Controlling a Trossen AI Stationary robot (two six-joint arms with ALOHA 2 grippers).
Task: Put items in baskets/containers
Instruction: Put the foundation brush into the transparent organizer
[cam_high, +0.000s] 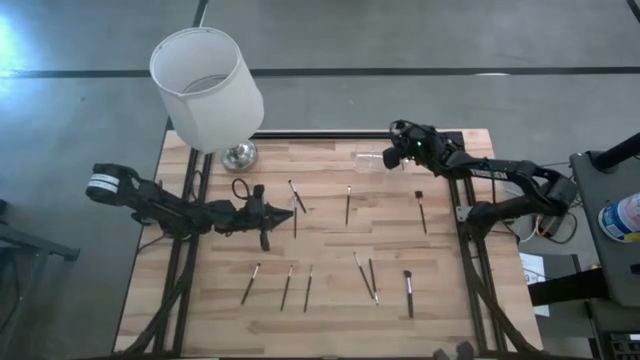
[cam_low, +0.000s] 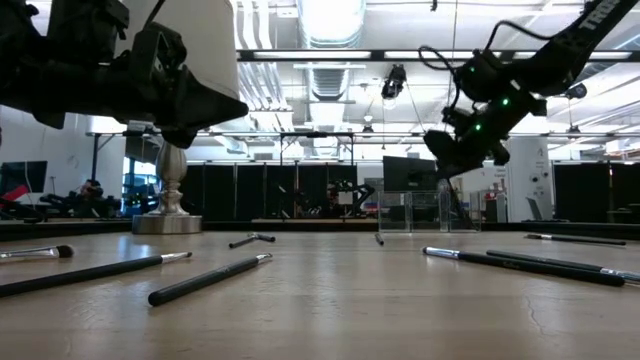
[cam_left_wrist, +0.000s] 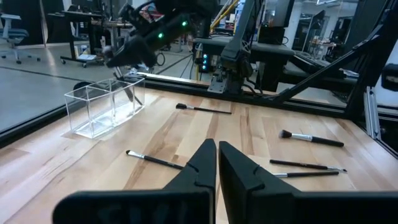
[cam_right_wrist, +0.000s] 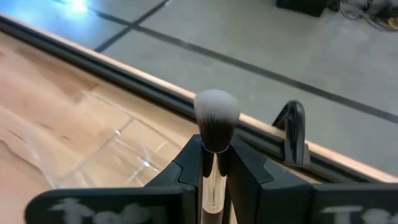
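Observation:
Several thin dark brushes (cam_high: 347, 205) lie flat across the wooden table, more of them near its front (cam_high: 308, 288). The small clear holder (cam_high: 370, 158) stands by the far edge; it also shows in the left wrist view (cam_left_wrist: 106, 106) and the low view (cam_low: 415, 210). My right gripper (cam_high: 397, 155) hangs just right of and above the clear holder, shut on a brush with a pale bristled head (cam_right_wrist: 216, 111). My left gripper (cam_high: 285, 212) is shut and holds nothing; it hovers over the table's left middle, near a brush (cam_high: 295, 195). My right gripper pinches the brush between its two fingers just behind the bristled head, on the ferrule (cam_right_wrist: 214, 149). The brush lies across the fingers, with its head up and its handle hanging down below them. It is lifted clear and slants down toward the clear holder (cam_right_wrist: 118, 149).
A lamp with a big white shade (cam_high: 205, 85) and a metal foot (cam_high: 238, 155) stands at the far left corner. A black cable loop (cam_high: 242, 188) lies near my left arm. Black rails run along the table's sides. Bare wood (cam_high: 330, 250) lies between the brushes.

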